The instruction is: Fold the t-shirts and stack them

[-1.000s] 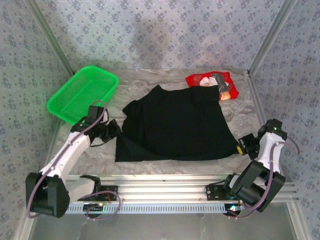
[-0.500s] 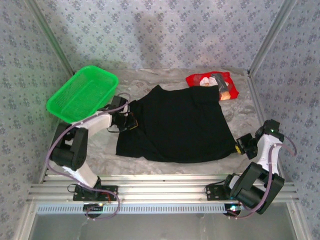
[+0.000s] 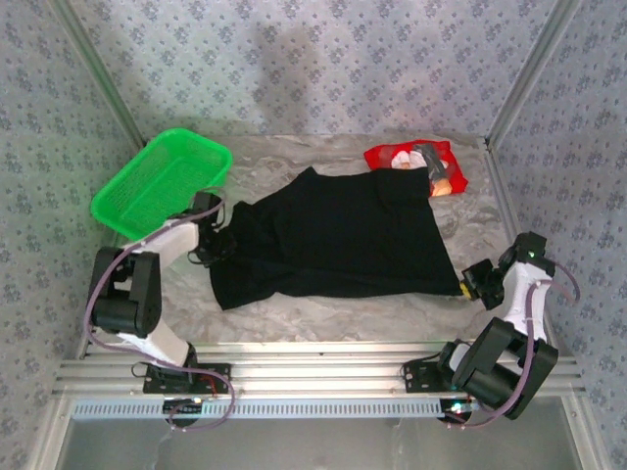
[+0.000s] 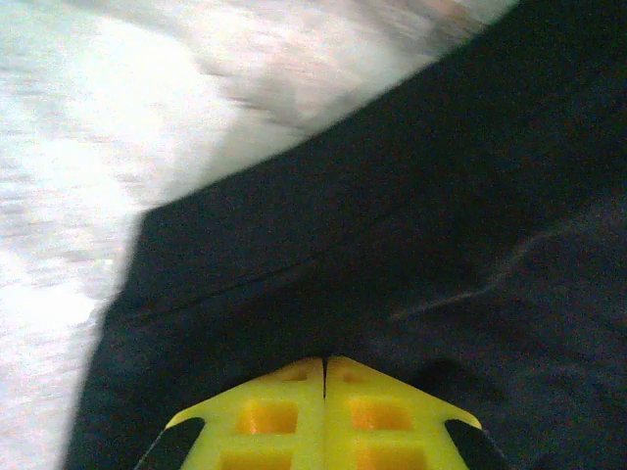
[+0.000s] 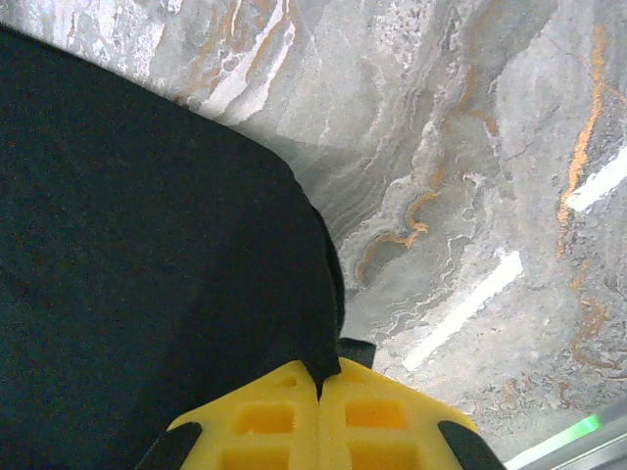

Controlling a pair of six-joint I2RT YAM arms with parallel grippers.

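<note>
A large black t-shirt (image 3: 343,240) lies spread flat across the middle of the marble table. My left gripper (image 3: 213,245) is at its left edge. In the left wrist view the yellow jaws of that gripper (image 4: 324,362) are pressed together, with the black t-shirt (image 4: 392,225) right at their tips. My right gripper (image 3: 470,280) is at the shirt's near right corner. In the right wrist view this gripper (image 5: 319,377) is shut, with a tip of the black t-shirt (image 5: 127,264) pinched in its seam. A red t-shirt (image 3: 416,168), folded small, lies at the back right, touching the black one's far corner.
A green mesh basket (image 3: 162,181) stands tilted at the back left, just behind my left arm. Bare marble table (image 3: 294,157) runs along the back and a strip of it along the front. Metal frame posts and patterned walls close in both sides.
My left gripper swung in to the black shirt's left edge, then drew back leftward, and the shirt's near left corner stretched out with it. The right gripper shifted only slightly.
</note>
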